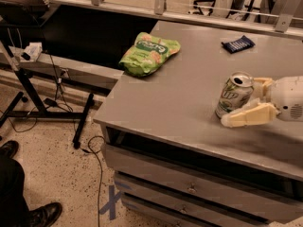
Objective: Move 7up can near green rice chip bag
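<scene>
The 7up can (pixel 233 96) stands upright on the grey table (pixel 180 103), right of the middle. It is silver-white and green with a silver pull-tab top. My gripper (pixel 240 103) reaches in from the right edge, low over the table. It is open, with the near finger (pixel 246 116) in front of the can's base and the far finger (pixel 263 84) behind the can. The can sits partly between them. The green rice chip bag (pixel 148 52) lies at the table's far left corner, well away from the can.
A small dark blue wrapped packet (pixel 237 44) lies at the back of the table, behind the can. The table's left edge drops to the floor with a black stand (pixel 28 84) and cables. A person's shoes (pixel 42 214) show at the bottom left.
</scene>
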Controlling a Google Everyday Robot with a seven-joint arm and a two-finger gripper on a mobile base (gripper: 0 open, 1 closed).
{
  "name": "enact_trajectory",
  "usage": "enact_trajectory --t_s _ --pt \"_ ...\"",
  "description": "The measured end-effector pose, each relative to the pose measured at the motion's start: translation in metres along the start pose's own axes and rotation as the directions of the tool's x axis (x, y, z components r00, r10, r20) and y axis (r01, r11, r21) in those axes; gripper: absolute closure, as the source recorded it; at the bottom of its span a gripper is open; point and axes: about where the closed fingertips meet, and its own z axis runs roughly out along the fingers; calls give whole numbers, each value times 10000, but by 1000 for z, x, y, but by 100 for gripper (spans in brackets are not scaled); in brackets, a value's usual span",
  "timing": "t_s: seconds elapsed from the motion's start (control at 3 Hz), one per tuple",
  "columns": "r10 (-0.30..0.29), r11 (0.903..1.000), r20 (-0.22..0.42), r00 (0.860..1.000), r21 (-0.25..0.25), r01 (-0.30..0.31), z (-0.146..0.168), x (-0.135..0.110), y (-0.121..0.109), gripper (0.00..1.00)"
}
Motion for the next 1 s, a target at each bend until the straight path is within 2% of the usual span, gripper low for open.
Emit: enact_trajectory --t_s 0.33,0.67,1.0 --pt "-176 9998 551 9983 -20 178 14 0 3 41" --pt "-322 9995 777 9965 51 319 24 -4 1 64" --pt "-858 9962 740 9936 190 846 35 -25 -10 87"
